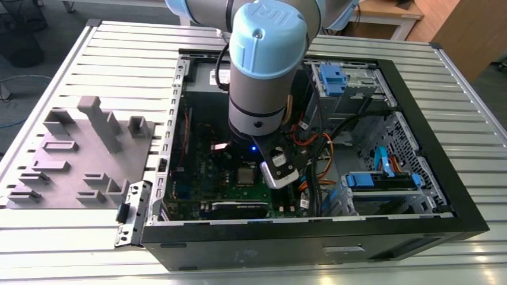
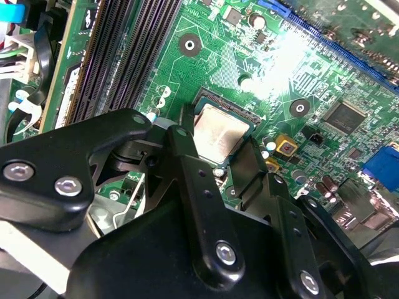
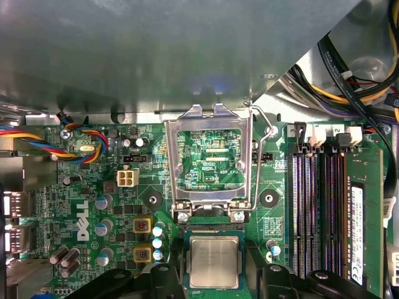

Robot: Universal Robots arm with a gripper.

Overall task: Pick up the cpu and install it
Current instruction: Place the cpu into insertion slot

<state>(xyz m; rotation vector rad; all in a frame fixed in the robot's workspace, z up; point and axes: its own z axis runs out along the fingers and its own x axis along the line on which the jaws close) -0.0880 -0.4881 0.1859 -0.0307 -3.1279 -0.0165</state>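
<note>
The cpu (image 3: pixel 214 261), a small square chip with a silvery top, lies level in the dark socket of the green motherboard (image 3: pixel 93 187). It also shows as the cpu (image 2: pixel 218 128) and, under the arm, as the cpu (image 1: pixel 244 176). My gripper (image 2: pixel 219 142) reaches straight down over it, and its black fingers (image 2: pixel 184 149) stand open beside two opposite edges of the chip. In the first wrist view the gripper (image 3: pixel 214 279) straddles the chip the same way. The socket's metal load plate (image 3: pixel 171 162) is folded back, away from the chip.
The motherboard sits inside an open black computer case (image 1: pixel 317 237) on a slatted metal table. Memory slots (image 3: pixel 318 205) run beside the socket, and cable bundles (image 1: pixel 317 154) and blue drive bays (image 1: pixel 380 181) fill the case's other half. A grey moulded tray (image 1: pixel 79 154) lies at the exterior view's left.
</note>
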